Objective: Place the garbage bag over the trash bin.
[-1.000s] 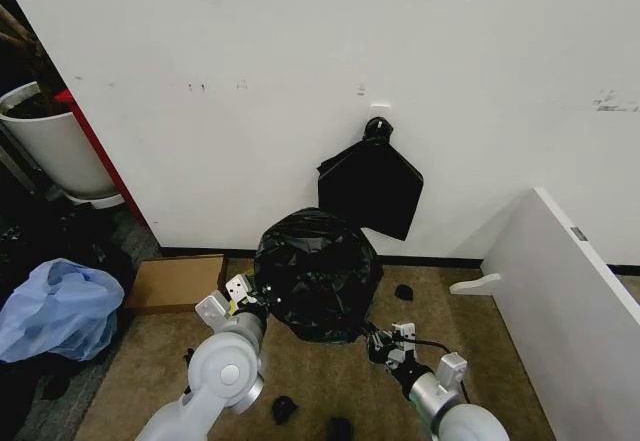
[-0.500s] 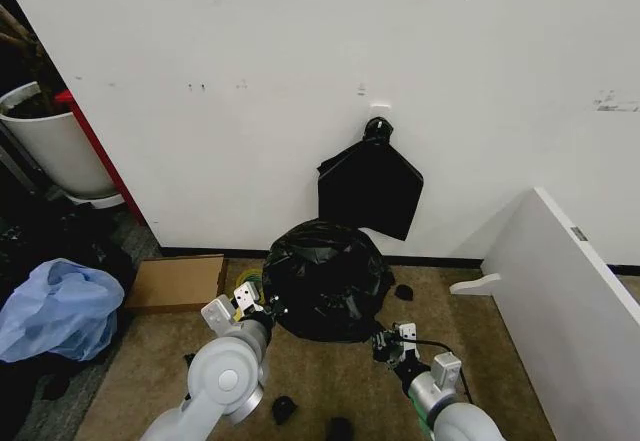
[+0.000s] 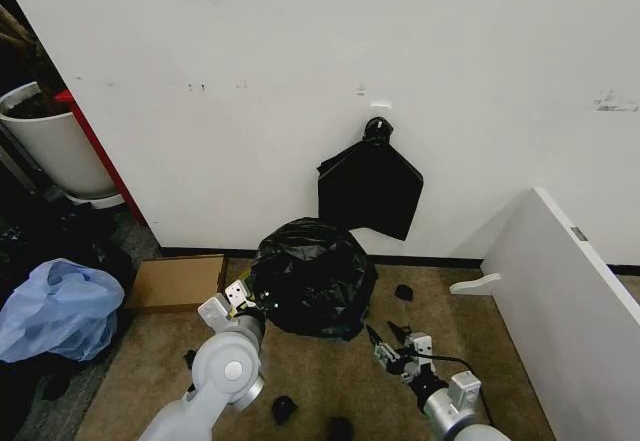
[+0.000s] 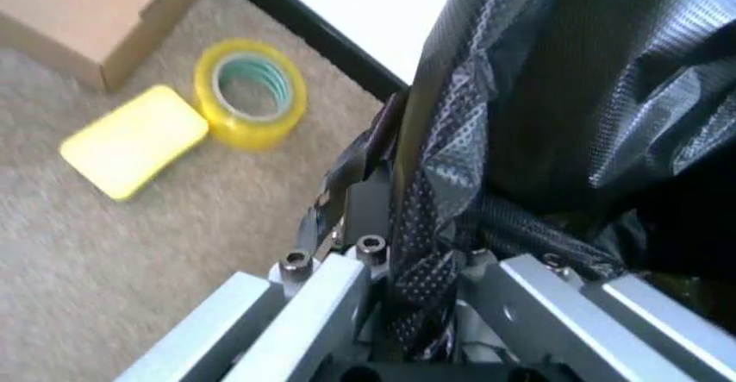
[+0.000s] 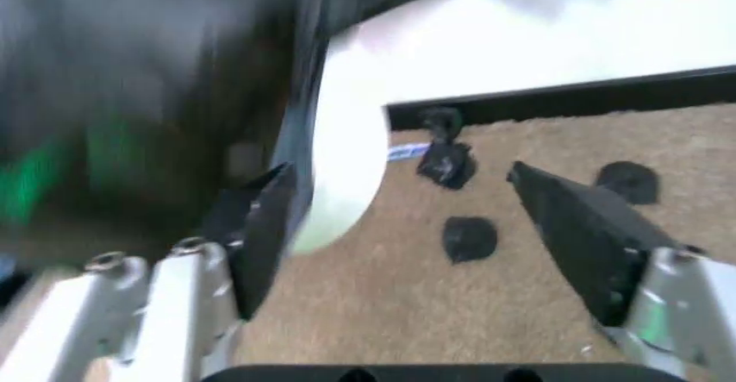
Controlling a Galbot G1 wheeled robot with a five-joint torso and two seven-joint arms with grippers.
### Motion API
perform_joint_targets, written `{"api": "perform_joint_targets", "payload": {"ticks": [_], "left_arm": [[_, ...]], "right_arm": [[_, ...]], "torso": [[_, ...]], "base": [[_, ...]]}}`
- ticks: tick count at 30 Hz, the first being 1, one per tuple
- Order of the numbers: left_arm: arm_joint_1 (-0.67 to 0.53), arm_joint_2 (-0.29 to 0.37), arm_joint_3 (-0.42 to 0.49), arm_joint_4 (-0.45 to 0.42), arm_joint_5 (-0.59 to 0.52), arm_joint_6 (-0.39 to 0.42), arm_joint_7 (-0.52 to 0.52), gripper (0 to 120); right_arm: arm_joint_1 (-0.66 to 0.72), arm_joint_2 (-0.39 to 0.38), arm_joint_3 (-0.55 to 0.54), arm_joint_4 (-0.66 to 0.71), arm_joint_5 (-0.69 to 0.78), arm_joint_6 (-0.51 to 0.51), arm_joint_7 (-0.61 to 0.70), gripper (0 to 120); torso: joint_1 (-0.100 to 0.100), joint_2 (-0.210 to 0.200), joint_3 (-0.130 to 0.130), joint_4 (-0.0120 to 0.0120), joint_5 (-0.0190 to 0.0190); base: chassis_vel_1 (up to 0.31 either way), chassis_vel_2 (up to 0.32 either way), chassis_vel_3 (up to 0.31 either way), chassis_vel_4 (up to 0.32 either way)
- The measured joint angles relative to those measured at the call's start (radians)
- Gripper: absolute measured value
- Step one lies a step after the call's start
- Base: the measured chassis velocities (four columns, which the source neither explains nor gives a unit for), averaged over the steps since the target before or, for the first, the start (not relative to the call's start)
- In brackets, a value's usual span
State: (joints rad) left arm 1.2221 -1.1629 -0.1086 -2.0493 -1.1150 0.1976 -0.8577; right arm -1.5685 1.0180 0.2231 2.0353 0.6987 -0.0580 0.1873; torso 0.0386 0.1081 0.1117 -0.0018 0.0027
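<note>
Head view first: the garbage bag (image 3: pixel 312 276) sits on the brown carpet floor (image 3: pixel 330 391), close to the white wall (image 3: pixel 300 61), and it is pulled over the trash bin so the bin's white sides are hidden from up here. The left gripper (image 3: pixel 243 302) is at the left side of the bag and touches the black plastic. The right gripper (image 3: pixel 388 346) is well above the floor, just to the right of the bag, and its fingers are spread apart with nothing between them. A flat black sheaf of bags (image 3: pixel 370 186) hangs on the wall above. A cardboard box (image 3: pixel 175 281) lies on the floor to the left of the bag, and a light blue bag (image 3: pixel 55 306) lies farther left. A big white tub (image 3: pixel 55 146) stands in the far left corner. Left wrist view next: the left gripper (image 4: pixel 408 266) is squeezed tight on a fold of the garbage bag (image 4: pixel 575 97). A roll of yellow tape (image 4: pixel 250 90) and a yellow sponge (image 4: pixel 134 140) lie on the carpet near the box (image 4: pixel 92 11). Right wrist view last: the right gripper (image 5: pixel 432 227) is wide apart and holds nothing. The white side of the trash bin (image 5: pixel 345 166) shows beside one finger, with black bag (image 5: pixel 150 72) over it.
</note>
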Motion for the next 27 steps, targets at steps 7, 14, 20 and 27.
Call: {"api": "perform_joint_targets", "payload": {"ticks": [7, 14, 20, 27], "left_arm": [[0.027, -0.023, 0.037, 0.060, 0.300, -0.055, 0.085, 0], [0.015, -0.054, 0.122, 0.125, 0.561, -0.091, 0.141, 0], [-0.006, -0.077, 0.182, 0.167, 0.615, -0.086, 0.142, 0], [-0.059, -0.073, 0.260, 0.203, 0.626, -0.056, 0.125, 0]], "right_arm": [[-0.017, 0.015, 0.017, 0.190, 0.046, -0.136, 0.135, 70], [0.027, 0.012, -0.057, 0.322, 0.074, -0.295, 0.222, 46], [0.058, 0.014, -0.074, 0.306, 0.098, -0.334, 0.257, 27], [0.180, 0.005, -0.167, 0.191, 0.054, -0.408, 0.300, 0]], "torso": [[0.000, 0.000, 0.000, -0.0002, -0.0003], [0.000, 0.000, 0.000, -0.0001, -0.0001], [0.000, 0.000, 0.000, -0.0004, 0.0000], [0.000, 0.000, 0.000, -0.0002, 0.0000]], "base": [[0.000, 0.000, 0.000, 0.000], [0.000, 0.000, 0.000, 0.000], [0.000, 0.000, 0.000, 0.000], [0.000, 0.000, 0.000, 0.000]]}}
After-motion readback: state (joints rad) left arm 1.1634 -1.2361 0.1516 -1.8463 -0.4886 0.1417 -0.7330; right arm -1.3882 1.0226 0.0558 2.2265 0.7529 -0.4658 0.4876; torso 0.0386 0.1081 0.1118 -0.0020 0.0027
